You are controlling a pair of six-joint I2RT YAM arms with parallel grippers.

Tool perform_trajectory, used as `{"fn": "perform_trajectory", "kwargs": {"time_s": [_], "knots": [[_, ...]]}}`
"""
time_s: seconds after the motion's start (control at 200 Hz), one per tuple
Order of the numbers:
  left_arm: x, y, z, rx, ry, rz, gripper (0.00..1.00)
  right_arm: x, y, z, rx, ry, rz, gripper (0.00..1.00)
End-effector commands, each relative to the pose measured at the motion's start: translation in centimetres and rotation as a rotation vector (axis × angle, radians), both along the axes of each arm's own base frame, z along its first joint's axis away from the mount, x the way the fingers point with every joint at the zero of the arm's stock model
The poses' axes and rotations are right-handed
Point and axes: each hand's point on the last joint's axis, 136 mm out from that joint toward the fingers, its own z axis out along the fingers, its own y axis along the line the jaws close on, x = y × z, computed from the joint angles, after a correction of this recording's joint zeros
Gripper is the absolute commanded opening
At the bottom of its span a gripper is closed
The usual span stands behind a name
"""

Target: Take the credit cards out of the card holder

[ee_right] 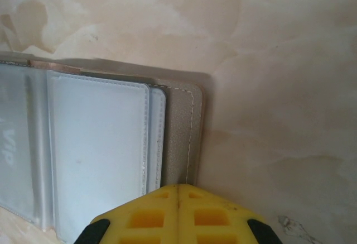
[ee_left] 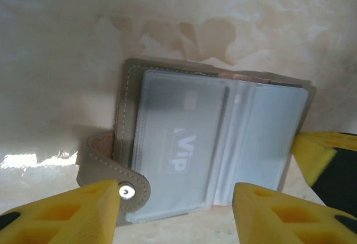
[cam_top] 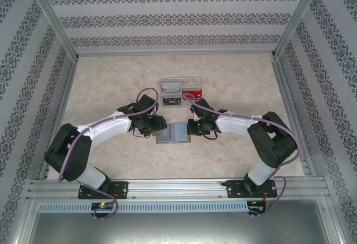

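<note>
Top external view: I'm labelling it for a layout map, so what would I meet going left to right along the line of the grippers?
In order: left arm → left gripper → card holder → right gripper → right arm.

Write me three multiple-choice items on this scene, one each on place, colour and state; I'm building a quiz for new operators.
1. The card holder lies: A between both arms' jaws; B against the far wall; C under the left arm's base.
2. Its inner pockets are: A red; B pale blue-grey; C black.
3. The right gripper has its jaws: A wide open; B around a loose card; C shut.
Answers: 1 A, the top view shows it mid-table between them. 2 B, both wrist views show that tint. 3 C, its yellow fingers meet with no gap.
</note>
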Motion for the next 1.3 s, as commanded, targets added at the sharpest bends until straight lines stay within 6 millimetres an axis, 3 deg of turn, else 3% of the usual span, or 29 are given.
{"fn": "perform_trajectory", "kwargs": {"time_s": [0.0,0.275,0.51,0.709,1.294], "knots": [[1.3,-1.6,0.5,-0.019,-0.038,-0.030,0.56,-0.6,-1.1,-1.1,-0.050,0.027,0.001,0.00],[2.5,-3.3,0.2,-0.014,-0.042,-0.073,0.54,-0.9,-1.3,-1.4,-0.058,0.036,0.003,0.00],[1.4,-5.0,-1.0,0.027,-0.011,-0.124,0.54,-0.9,-1.3,-1.5,-0.060,0.039,0.004,0.00],[0.5,-2.8,-2.6,0.130,0.036,-0.085,0.53,-0.9,-1.3,-1.5,-0.059,0.039,0.003,0.00],[-0.4,0.4,-3.4,0.253,0.060,-0.037,0.53,-1.1,-1.4,-1.7,-0.062,0.046,0.002,0.00]]}}
